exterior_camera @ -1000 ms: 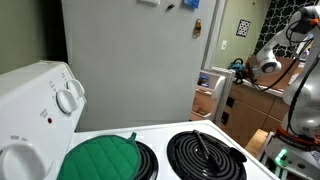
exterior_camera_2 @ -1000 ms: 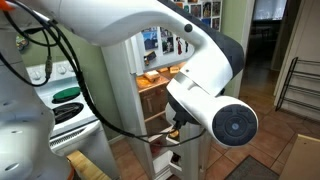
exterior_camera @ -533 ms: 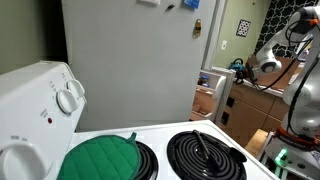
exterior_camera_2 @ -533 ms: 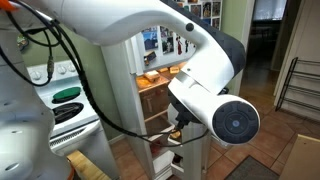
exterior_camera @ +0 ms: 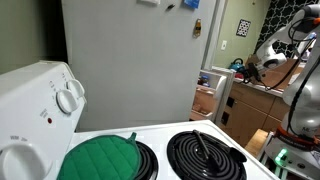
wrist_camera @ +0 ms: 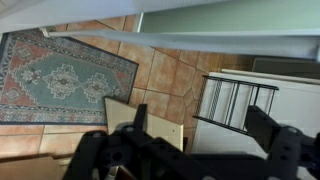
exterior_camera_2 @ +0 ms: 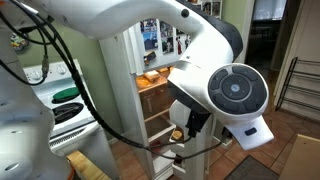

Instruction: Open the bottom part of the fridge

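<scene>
The fridge [exterior_camera: 125, 60] is a tall pale grey-white box with magnets near its top. Its bottom part [exterior_camera: 222, 100] stands swung out, a narrow white panel seen edge-on with pale lining. In an exterior view the fridge [exterior_camera_2: 120, 80] shows lit inner shelves with food, and my arm [exterior_camera_2: 235, 90] hides most of the lower door. My gripper [wrist_camera: 200, 125] is open and empty in the wrist view, its two dark fingers wide apart above floor tiles. In an exterior view the gripper [exterior_camera: 248, 68] hangs just beside the top of the swung-out door.
A white stove [exterior_camera: 150, 150] with a green pot holder [exterior_camera: 100, 158] fills the foreground. Brown wooden cabinets [exterior_camera: 262, 100] stand beyond the door. The wrist view shows a patterned rug [wrist_camera: 60, 70], a black wire rack [wrist_camera: 235, 100] and a pale box [wrist_camera: 160, 128] on the tiled floor.
The arm's wrist has turned and shifted sideways, its big round joint moving up and right. The gripper end has shifted slightly away from the door. The fridge door looks unchanged.
</scene>
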Robot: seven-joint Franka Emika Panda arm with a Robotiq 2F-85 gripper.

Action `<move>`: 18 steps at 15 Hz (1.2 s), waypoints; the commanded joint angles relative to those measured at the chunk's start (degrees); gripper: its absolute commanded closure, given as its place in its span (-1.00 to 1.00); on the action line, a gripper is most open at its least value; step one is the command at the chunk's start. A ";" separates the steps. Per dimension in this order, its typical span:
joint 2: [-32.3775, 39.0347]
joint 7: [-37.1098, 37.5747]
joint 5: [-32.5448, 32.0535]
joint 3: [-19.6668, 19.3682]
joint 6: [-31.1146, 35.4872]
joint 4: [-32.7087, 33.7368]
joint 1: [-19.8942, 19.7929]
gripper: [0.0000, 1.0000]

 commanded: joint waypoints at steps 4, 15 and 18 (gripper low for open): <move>-4.98 -4.63 -9.17 -1.51 1.43 -2.37 -1.66 -1.00; -15.77 -11.49 -24.11 -9.41 -23.78 -4.22 -5.39 -1.00; -17.73 -11.31 -24.49 -9.96 -24.80 -4.43 -5.41 -1.00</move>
